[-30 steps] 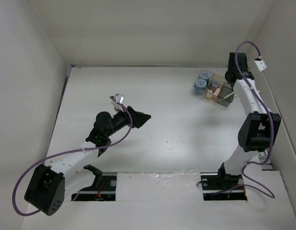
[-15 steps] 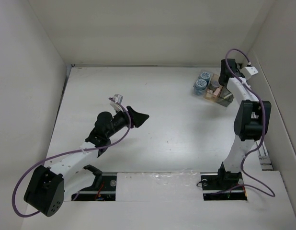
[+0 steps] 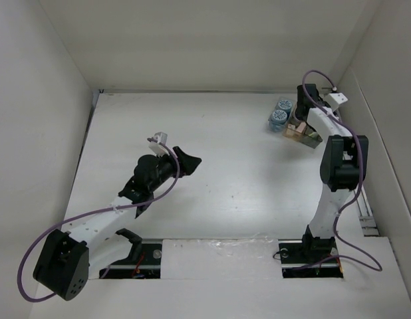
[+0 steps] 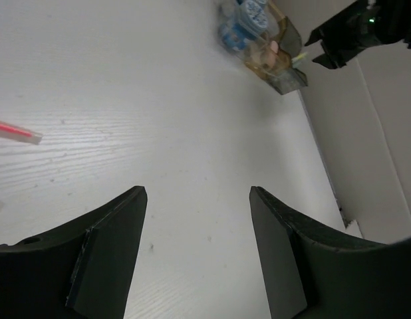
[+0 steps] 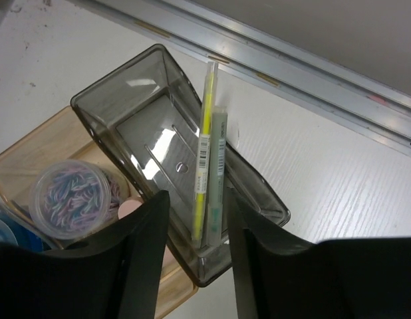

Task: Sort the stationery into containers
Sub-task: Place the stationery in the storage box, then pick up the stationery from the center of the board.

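The containers (image 5: 119, 100) are joined bins at the table's far right (image 3: 293, 126). In the right wrist view a yellow-green pen (image 5: 204, 143) and a pale green pen (image 5: 217, 176) lean side by side in the dark grey bin. My right gripper (image 5: 195, 194) is open just above them, one finger on each side. A silvery-lavender cylinder (image 5: 69, 197) stands in the tan bin. Two blue rolls (image 3: 281, 111) fill the clear bins. My left gripper (image 4: 197, 193) hangs open over bare table at mid-left (image 3: 187, 159). A pink-red pen (image 4: 16, 131) lies on the table to its left.
The right wall and a metal rail (image 5: 292, 73) run close behind the bins. My right arm (image 3: 342, 166) stands along the right wall. White table (image 3: 245, 166) stretches between the two grippers.
My right arm has come down lower over the bins and its jaws have spread apart. My left gripper has drifted slightly towards the near left.
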You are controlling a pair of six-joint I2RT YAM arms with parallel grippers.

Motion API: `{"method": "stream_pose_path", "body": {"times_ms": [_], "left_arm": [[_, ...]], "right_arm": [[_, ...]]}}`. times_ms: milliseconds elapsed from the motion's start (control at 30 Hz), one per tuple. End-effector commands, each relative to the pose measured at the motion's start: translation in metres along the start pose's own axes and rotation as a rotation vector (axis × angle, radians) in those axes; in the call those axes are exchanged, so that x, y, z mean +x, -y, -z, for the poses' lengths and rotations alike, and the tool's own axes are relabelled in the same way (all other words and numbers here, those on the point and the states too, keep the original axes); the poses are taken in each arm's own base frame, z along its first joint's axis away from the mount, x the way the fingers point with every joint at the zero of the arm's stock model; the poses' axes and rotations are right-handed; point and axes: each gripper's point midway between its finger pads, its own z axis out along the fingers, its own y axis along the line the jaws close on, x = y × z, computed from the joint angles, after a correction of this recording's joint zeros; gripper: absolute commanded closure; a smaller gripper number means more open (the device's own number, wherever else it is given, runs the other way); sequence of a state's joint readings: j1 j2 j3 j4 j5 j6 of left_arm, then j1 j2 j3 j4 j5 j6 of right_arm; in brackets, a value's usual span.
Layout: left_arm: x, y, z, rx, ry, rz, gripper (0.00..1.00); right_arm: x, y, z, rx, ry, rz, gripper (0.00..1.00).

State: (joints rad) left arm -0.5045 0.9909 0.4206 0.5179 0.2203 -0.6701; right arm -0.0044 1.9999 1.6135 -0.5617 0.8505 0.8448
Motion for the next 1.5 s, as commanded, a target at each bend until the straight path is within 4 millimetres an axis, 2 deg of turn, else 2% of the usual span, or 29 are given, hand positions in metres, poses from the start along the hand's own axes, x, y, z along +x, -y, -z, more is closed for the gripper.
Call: {"method": "stream_pose_path", "body": {"times_ms": [0,133,167,233,267,333,367,400,433,467,533,567,600,633,667,700,767,800,833,933,967,1000,1067,1100,1133,1200,1333,1367,1467], "left_arm": [[-0.023,-0.012,0.001,-0.12,0.083,0.007,0.41],[-0.03,-0.037,0.006,-0.263,0.133,0.045,0.44],[-0.036,-0.036,0.008,-0.275,0.156,0.044,0.44],[-0.038,-0.054,0.013,-0.366,0.184,0.062,0.46],[-0.041,-0.056,0.014,-0.387,0.202,0.074,0.46],[-0.038,-0.078,0.016,-0.496,0.207,0.081,0.49],[-0.039,-0.081,0.015,-0.523,0.215,0.096,0.49],[-0.041,-0.084,0.014,-0.545,0.215,0.092,0.51],[-0.035,-0.098,0.014,-0.606,0.201,0.103,0.51],[-0.035,-0.107,0.014,-0.638,0.193,0.114,0.53],[-0.032,-0.116,0.012,-0.692,0.175,0.139,0.54],[-0.029,-0.133,0.012,-0.766,0.171,0.141,0.54],[-0.026,-0.138,0.011,-0.798,0.162,0.142,0.56],[-0.032,-0.136,0.004,-0.8,0.159,0.142,0.58],[-0.019,-0.148,0.001,-0.851,0.11,0.141,0.58],[-0.015,-0.152,-0.002,-0.87,0.091,0.137,0.6],[-0.016,-0.154,-0.012,-0.89,0.071,0.134,0.65],[-0.007,-0.162,-0.014,-0.92,0.043,0.136,0.68],[-0.003,-0.166,-0.014,-0.932,0.03,0.134,0.71],[-0.011,-0.162,-0.025,-0.893,0.067,0.133,0.71],[-0.009,-0.164,-0.025,-0.892,0.068,0.133,0.71],[-0.009,-0.164,-0.025,-0.892,0.068,0.133,0.71],[-0.012,-0.167,-0.024,-0.912,0.085,0.134,0.7],[-0.015,-0.167,-0.026,-0.925,0.087,0.129,0.68],[-0.013,-0.173,-0.021,-0.966,0.078,0.114,0.68],[-0.012,-0.177,-0.018,-0.991,0.069,0.106,0.65],[-0.006,-0.185,-0.023,-1.028,0.046,0.102,0.65],[0.002,-0.192,-0.021,-1.053,0.019,0.096,0.65],[0.007,-0.194,-0.026,-1.068,0.008,0.092,0.65]], "right_arm": [[-0.016,-0.009,0.008,-0.01,0.039,-0.027,0.53],[-0.028,-0.011,0.02,-0.036,0.034,-0.069,0.53],[-0.039,-0.011,0.03,-0.062,0.039,-0.095,0.52],[-0.048,-0.013,0.043,-0.11,0.021,-0.132,0.52],[-0.064,-0.016,0.063,-0.165,0.024,-0.183,0.52],[-0.069,-0.024,0.087,-0.269,-0.015,-0.229,0.52],[-0.064,-0.03,0.099,-0.323,-0.033,-0.248,0.52],[-0.078,-0.029,0.125,-0.405,-0.031,-0.288,0.52],[-0.076,-0.034,0.14,-0.47,-0.049,-0.3,0.6],[-0.062,-0.047,0.17,-0.591,-0.108,-0.286,0.72],[-0.048,-0.049,0.209,-0.744,-0.13,-0.301,1.0],[-0.037,-0.05,0.225,-0.789,-0.151,-0.299,1.0],[-0.01,-0.054,0.246,-0.855,-0.189,-0.261,1.0],[-0.006,-0.052,0.264,-0.907,-0.204,-0.255,1.0],[0.005,-0.05,0.274,-0.931,-0.231,-0.24,1.0],[0.023,-0.051,0.296,-0.983,-0.264,-0.205,1.0],[0.048,-0.047,0.306,-1.008,-0.299,-0.157,1.0],[0.057,-0.045,0.316,-1.036,-0.323,-0.135,0.98],[0.074,-0.043,0.328,-1.067,-0.349,-0.091,0.93],[0.105,-0.041,0.346,-1.097,-0.39,-0.019,0.79],[0.121,-0.039,0.344,-1.09,-0.399,0.027,0.76],[0.127,-0.039,0.346,-1.088,-0.4,0.041,0.72],[0.141,-0.039,0.35,-1.089,-0.402,0.068,0.71],[0.149,-0.037,0.345,-1.074,-0.408,0.085,0.71],[0.15,-0.038,0.35,-1.089,-0.409,0.084,0.71],[0.158,-0.034,0.346,-1.085,-0.419,0.097,0.69],[0.151,-0.032,0.348,-1.111,-0.415,0.08,0.64],[0.145,-0.033,0.354,-1.137,-0.416,0.064,0.6],[0.149,-0.033,0.349,-1.164,-0.439,0.092,0.49]]}}
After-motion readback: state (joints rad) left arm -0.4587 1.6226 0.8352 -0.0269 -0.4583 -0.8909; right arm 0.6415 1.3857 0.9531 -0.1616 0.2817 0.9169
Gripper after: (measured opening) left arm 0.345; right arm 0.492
